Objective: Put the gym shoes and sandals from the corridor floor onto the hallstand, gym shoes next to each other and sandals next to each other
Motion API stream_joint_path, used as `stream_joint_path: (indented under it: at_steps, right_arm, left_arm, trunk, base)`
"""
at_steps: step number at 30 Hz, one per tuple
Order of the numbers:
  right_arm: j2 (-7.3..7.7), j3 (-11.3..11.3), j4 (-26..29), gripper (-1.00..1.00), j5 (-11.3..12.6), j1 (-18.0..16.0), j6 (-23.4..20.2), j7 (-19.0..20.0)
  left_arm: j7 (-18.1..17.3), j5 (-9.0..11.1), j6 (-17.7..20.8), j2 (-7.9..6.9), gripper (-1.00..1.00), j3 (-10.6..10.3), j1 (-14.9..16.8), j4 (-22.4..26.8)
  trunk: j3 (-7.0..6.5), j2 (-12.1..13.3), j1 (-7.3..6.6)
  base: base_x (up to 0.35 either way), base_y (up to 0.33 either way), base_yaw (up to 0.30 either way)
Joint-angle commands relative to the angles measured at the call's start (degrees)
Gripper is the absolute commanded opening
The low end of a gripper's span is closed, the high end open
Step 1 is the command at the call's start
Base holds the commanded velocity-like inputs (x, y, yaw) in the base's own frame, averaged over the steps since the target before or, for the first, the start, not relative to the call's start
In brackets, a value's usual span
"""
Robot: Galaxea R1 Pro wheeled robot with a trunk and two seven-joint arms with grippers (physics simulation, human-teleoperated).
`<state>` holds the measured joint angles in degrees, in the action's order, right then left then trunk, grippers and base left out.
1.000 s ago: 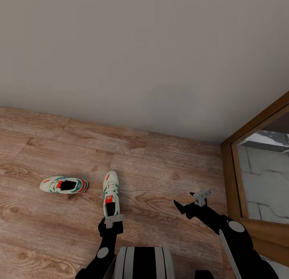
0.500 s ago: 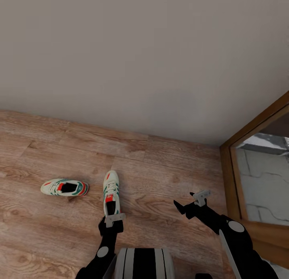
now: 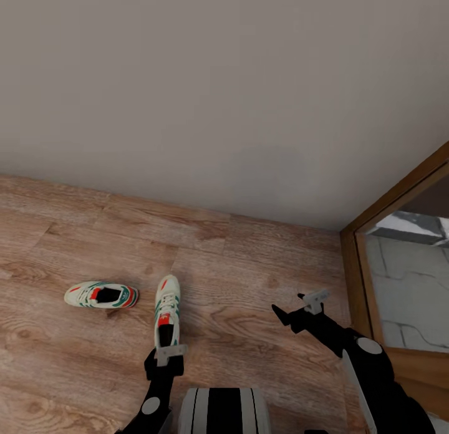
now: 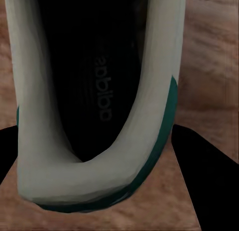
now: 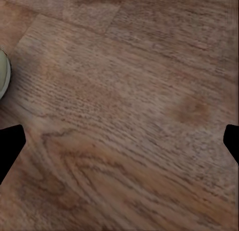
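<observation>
The left gripper (image 3: pixel 163 353) covered the heel of the near gym shoe (image 3: pixel 166 308) in the head view, so contact could not be judged there. In the left wrist view the toe of this shoe was cut off by the edge, and both fingers (image 4: pixel 206 164) were cut off too. Beside the right gripper (image 5: pixel 119 141), only a sliver of shoe (image 5: pixel 3 71) entered the right wrist view.

Two gym shoes (image 3: pixel 118 300) lie on the corridor floor (image 3: pixel 249 284).
</observation>
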<state>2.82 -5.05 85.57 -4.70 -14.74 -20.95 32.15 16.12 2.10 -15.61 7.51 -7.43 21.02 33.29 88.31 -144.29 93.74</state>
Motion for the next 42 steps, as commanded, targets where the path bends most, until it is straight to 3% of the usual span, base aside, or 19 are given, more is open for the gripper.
stream_joint_path:
  at_steps: [1, 8, 14, 25, 26, 29, 30, 33, 34, 38, 40, 42]
  right_arm:
    - [0.15, -0.4, 0.2, 1.00, -0.4, -0.1, -0.5, 0.8]
    - [0.39, -2.6, -0.1, 1.00, -0.7, 0.0, -2.7, 1.5]
    - [1.05, -2.7, -1.0, 1.00, -2.4, 0.7, -3.7, 1.5]
    - [1.13, -6.2, -1.6, 1.00, -3.2, 2.7, -3.3, 1.4]
    - [1.07, -7.6, -2.3, 1.00, -4.5, 3.5, -1.9, 1.4]
    - [0.72, -7.5, -6.7, 1.00, -7.2, 3.9, 3.1, 1.3]
    - [0.54, -7.5, -11.7, 1.00, -9.0, 4.1, 9.2, 1.2]
    - [0.40, -7.5, -18.3, 1.00, -9.7, 4.1, 15.8, 0.6]
    - [0.37, -7.5, -22.2, 1.00, -9.8, 4.1, 19.6, -2.6]
    - [0.16, -7.5, -28.8, 1.00, -9.8, 4.1, 25.8, -11.4]
    - [-1.14, -7.4, -34.4, 1.00, -9.9, 4.1, 31.2, -16.8]
    - [-2.12, -7.4, -38.3, 1.00, -10.0, 4.1, 35.9, -19.2]
  left_arm:
    - [0.5, 0.1, -0.3, -0.26, -1.00, -0.7, -0.1, -0.4]
    - [0.6, -0.3, -0.6, -0.48, -1.00, -0.8, -0.4, -2.1]
    - [0.6, 0.0, -0.5, -0.56, -1.00, -0.8, -0.5, 0.0]
    - [0.5, 0.0, -0.2, -0.57, -1.00, -0.8, -0.6, 3.7]
    - [0.4, 0.0, 0.0, -0.57, -1.00, -0.8, -1.1, 9.5]
    - [0.4, 0.0, 1.0, -0.57, -1.00, -0.8, -3.0, 14.9]
    - [0.4, -0.1, 4.7, -0.81, -1.00, -0.8, -6.2, 21.5]
    - [0.1, 0.0, 8.6, -1.95, -1.00, -0.8, -10.7, 29.7]
    - [0.0, 0.0, 9.7, -2.80, -1.00, -0.7, -13.3, 33.6]
    - [0.0, 0.0, 10.2, -3.59, -1.00, -0.7, -15.7, 36.5]
    - [0.0, 0.1, 10.0, -3.98, -1.00, -0.7, -17.6, 37.1]
    - [-0.1, 0.1, 9.8, -4.11, -1.00, -0.8, -18.9, 37.3]
  trunk:
    - [0.03, 0.0, -0.01]
    - [0.03, 0.0, -0.01]
    - [0.03, 0.0, -0.01]
    - [-0.41, 0.0, -0.01]
    - [-0.50, 0.0, -0.01]
    - [-0.76, 0.0, -0.01]
    - [-0.85, 0.0, -0.01]
    - [-1.12, 0.0, -0.01]
    - [-1.21, 0.0, -0.01]
    - [-1.57, 0.0, -0.01]
    - [-1.75, 0.0, -0.01]
    - [-1.93, 0.0, -0.01]
  base:
    - [0.000, 0.000, 0.000]
    - [0.000, 0.000, 0.000]
    - [0.000, 0.000, 0.000]
    - [0.000, 0.000, 0.000]
    - [0.000, 0.000, 0.000]
    - [0.000, 0.000, 0.000]
    - [0.000, 0.000, 0.000]
    - [0.000, 0.000, 0.000]
    - [0.000, 0.000, 0.000]
    - [0.000, 0.000, 0.000]
    - [0.000, 0.000, 0.000]
    - [0.000, 0.000, 0.000]
